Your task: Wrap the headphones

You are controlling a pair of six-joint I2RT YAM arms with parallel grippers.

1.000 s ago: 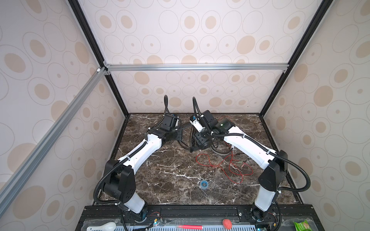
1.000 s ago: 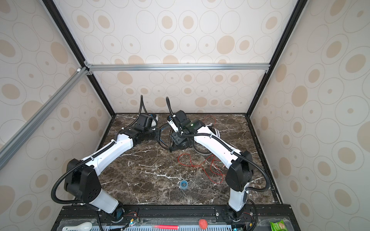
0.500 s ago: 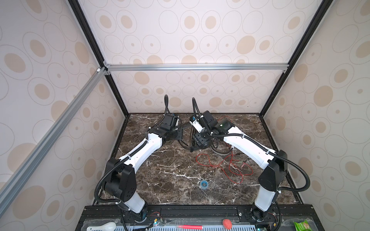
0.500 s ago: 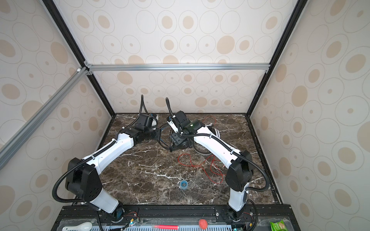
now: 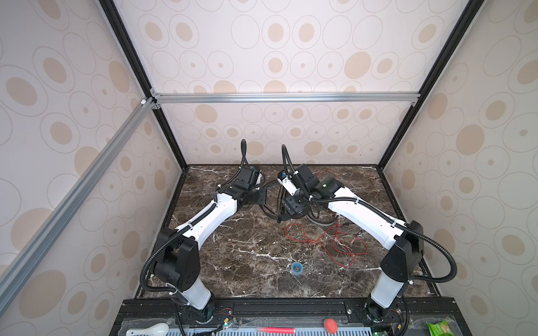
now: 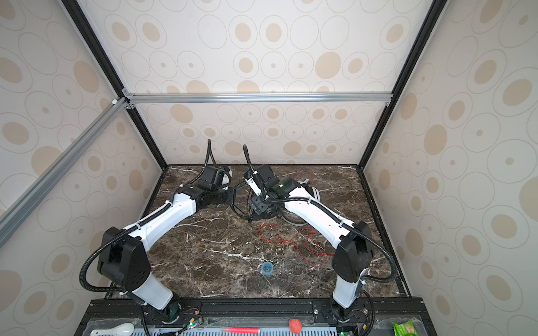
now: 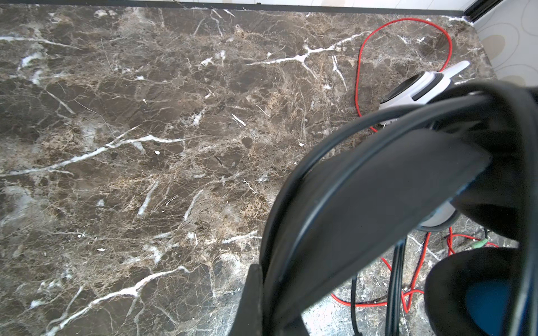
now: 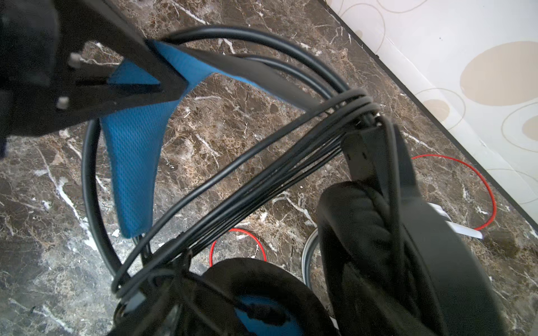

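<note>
- the left gripper [image 5: 260,196] is clenched on the headband of the black over-ear headphones [image 7: 364,189]. in the right wrist view the band's blue mesh lining [image 8: 134,163] is seen pinched between its jaws.
- the right gripper [image 5: 292,214] is pointed down onto the same pair. whether it is released or clenched cannot be told, since its fingertips are hidden among the black parts.
- the black headphones are found at the far middle of the table, between the two grippers.
- a thin black cord [image 8: 247,186] is wound in several turns across the arch of the headband, from the band's side down toward an ear cup with a blue inner face.
- the white headphones with black pads [image 7: 419,87] are laid on the table to the far right of the black pair, and are partly hidden by the right arm in both top views.
- their thin red cord [image 5: 334,241] is spread in loose loops on the dark brown marble table [image 5: 247,247], right of the middle and nearer than the right gripper. one more loop is seen by the far wall.
- a small blue ring [image 5: 296,267] is laid at the near middle, well apart from both pairs.
</note>
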